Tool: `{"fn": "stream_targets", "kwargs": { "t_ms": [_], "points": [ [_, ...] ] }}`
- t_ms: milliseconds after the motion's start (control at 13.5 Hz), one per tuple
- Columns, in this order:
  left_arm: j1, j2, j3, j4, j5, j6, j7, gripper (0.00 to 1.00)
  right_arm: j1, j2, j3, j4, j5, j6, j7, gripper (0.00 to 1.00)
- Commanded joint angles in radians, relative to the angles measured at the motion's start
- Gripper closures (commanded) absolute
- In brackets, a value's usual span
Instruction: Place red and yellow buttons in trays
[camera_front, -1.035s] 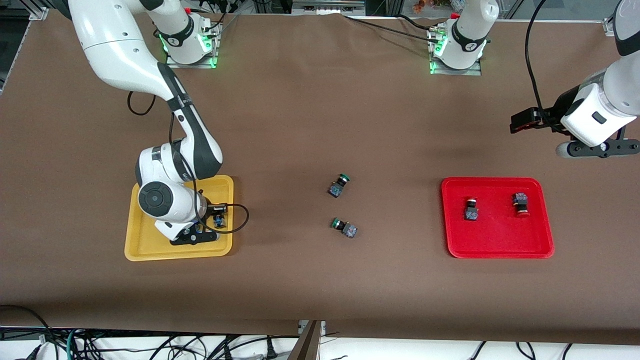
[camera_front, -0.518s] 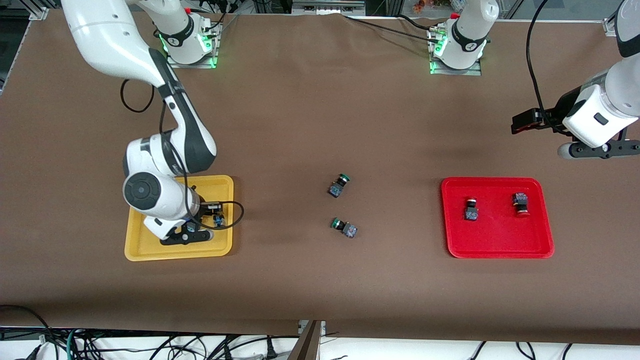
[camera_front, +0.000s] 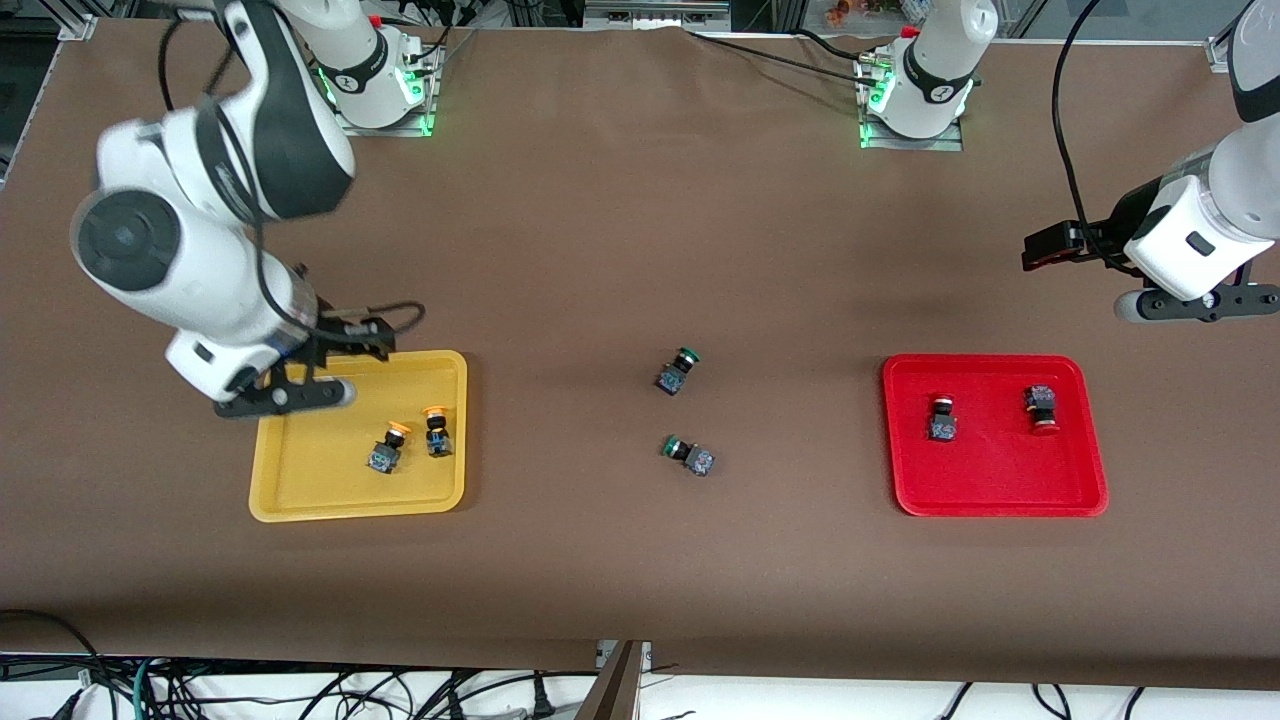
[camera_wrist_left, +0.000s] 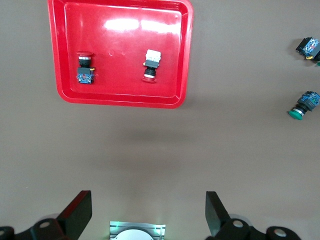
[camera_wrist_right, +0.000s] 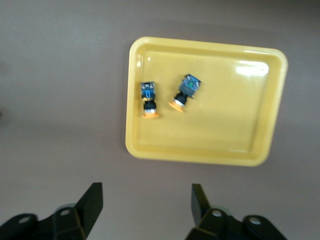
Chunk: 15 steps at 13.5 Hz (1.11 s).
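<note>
- Four buttons look sorted: two yellow-capped buttons (camera_front: 410, 438) in yellow tray (camera_front: 300, 495), two red-capped buttons (camera_front: 990, 412) in red tray (camera_front: 1000, 495).
- Right gripper (camera_front: 300, 375) over yellow tray's rim, jaws wide, empty; left gripper (camera_front: 1180, 300) waits above the table, jaws wide.
- Risk: either arm grabs green-capped buttons (camera_front: 680, 415) mid-table by mistake.

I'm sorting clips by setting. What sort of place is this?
Probably a robotics lab: two arms bolted to a brown-covered table, loose cables on the floor, and sorting props, namely a yellow tray and a red tray holding small buttons.

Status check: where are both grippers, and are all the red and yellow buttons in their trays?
Right gripper open, empty, above yellow tray edge. Left gripper open, waiting. Two yellow buttons in yellow tray, two red buttons in red tray. Nothing blocking.
</note>
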Motion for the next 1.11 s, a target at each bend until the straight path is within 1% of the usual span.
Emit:
{"fn": "stream_targets", "kwargs": {
  "t_ms": [0,148,296,370,444,518,592,666,887,1035],
  "points": [
    [-0.001,0.014,0.001,0.030,0.012,-0.005,-0.005,0.00,-0.007,-0.109,-0.044,-0.037,0.013,-0.072,-0.102,0.01],
    [-0.001,0.014,0.001,0.030,0.012,-0.005,-0.007,0.00,-0.007,-0.149,-0.086,-0.037,0.038,-0.123,-0.131,0.01],
    [-0.001,0.014,0.001,0.030,0.012,-0.005,-0.007,0.00,-0.007,-0.164,-0.119,-0.037,0.033,-0.161,-0.192,0.01],
    [-0.001,0.014,0.001,0.030,0.012,-0.005,-0.007,0.00,-0.007,-0.172,-0.124,-0.049,0.021,-0.178,-0.226,0.01],
    [-0.001,0.014,0.001,0.030,0.012,-0.005,-0.005,0.00,-0.007,-0.210,-0.126,-0.087,0.019,-0.171,-0.236,0.01],
    [-0.001,0.014,0.001,0.030,0.012,-0.005,-0.005,0.00,-0.007,-0.264,-0.133,-0.156,0.019,-0.149,-0.236,0.01],
    [-0.001,0.014,0.001,0.030,0.012,-0.005,-0.007,0.00,-0.007,-0.329,-0.144,-0.243,0.019,-0.093,-0.236,0.01],
    [-0.001,0.014,0.001,0.030,0.012,-0.005,-0.005,0.00,-0.007,-0.373,-0.146,-0.305,0.019,-0.047,-0.236,0.01],
    [-0.001,0.014,0.001,0.030,0.010,-0.005,-0.005,0.00,-0.007,-0.373,-0.146,-0.301,0.015,-0.040,-0.245,0.01],
    [0.000,0.014,0.001,0.030,0.010,-0.005,-0.005,0.00,-0.005,-0.367,-0.143,-0.289,-0.036,-0.039,-0.248,0.01]
  ]
}}
